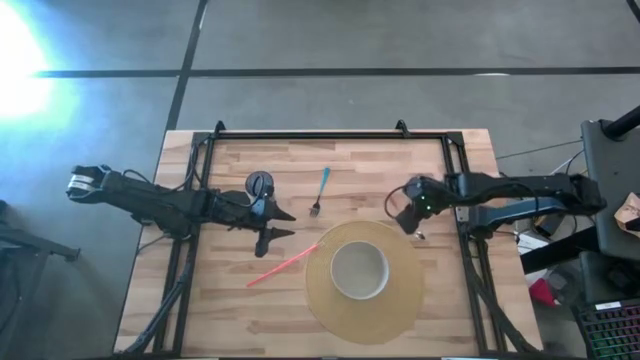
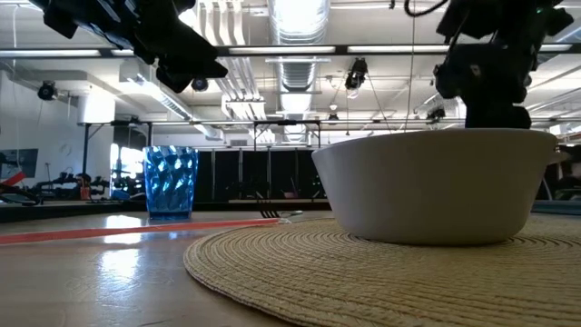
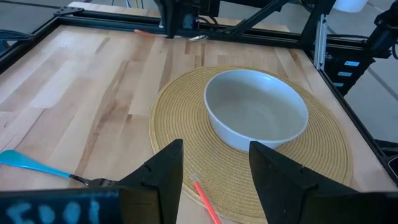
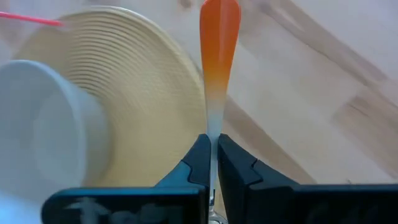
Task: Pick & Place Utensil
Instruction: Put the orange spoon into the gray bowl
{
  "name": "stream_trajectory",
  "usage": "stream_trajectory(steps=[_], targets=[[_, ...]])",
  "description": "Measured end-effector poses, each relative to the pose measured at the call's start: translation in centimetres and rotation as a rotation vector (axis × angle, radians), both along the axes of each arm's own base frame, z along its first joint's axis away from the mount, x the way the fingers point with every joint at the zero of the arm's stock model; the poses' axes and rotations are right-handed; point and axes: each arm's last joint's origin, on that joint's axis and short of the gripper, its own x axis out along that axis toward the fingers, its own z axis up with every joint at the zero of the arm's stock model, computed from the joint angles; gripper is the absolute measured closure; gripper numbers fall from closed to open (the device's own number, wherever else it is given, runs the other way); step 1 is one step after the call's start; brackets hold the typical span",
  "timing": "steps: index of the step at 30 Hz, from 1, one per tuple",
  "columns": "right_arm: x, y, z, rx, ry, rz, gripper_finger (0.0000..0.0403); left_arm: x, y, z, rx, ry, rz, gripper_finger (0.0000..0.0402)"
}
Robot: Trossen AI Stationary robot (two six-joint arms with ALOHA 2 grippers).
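An orange-handled utensil point(image 4: 219, 43) with a pale neck is in my right gripper point(image 4: 212, 146), which is shut on it beside the far right rim of the woven mat point(image 1: 405, 300). A white bowl point(image 1: 359, 270) sits on the middle of the mat. A blue-handled fork point(image 1: 320, 192) lies flat on the wood beyond the mat. My left gripper point(image 1: 283, 225) hovers open over the table's left half, next to the blue cup point(image 1: 261, 185), its fingers pointing toward the bowl point(image 3: 256, 109). It touches nothing. My right gripper pinches the utensil's pale neck point(image 4: 213, 124), just below the orange handle, between its two fingertips. The handle runs straight out ahead of the fingers, over the wood next to the mat. I cannot tell whether the utensil touches the table; its head shows just beyond the gripper.
A thin pink stick point(image 1: 283, 264) lies on the wood with one end on the mat's left rim. The blue cup point(image 2: 171, 182) stands upright. A black frame point(image 1: 330, 137) borders the table's far and side edges. Bare wood lies at the near left corner point(image 1: 200, 320).
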Motion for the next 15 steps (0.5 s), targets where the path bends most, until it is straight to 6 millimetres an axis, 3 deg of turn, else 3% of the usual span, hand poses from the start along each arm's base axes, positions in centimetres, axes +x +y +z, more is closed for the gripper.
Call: stream_trajectory(steps=[15], targets=[[1.9, 3.2, 1.4, 0.021, -0.242, 0.141, 0.039, 0.0, 0.0, 0.0, -0.007, 0.0, 0.003, 0.0227]])
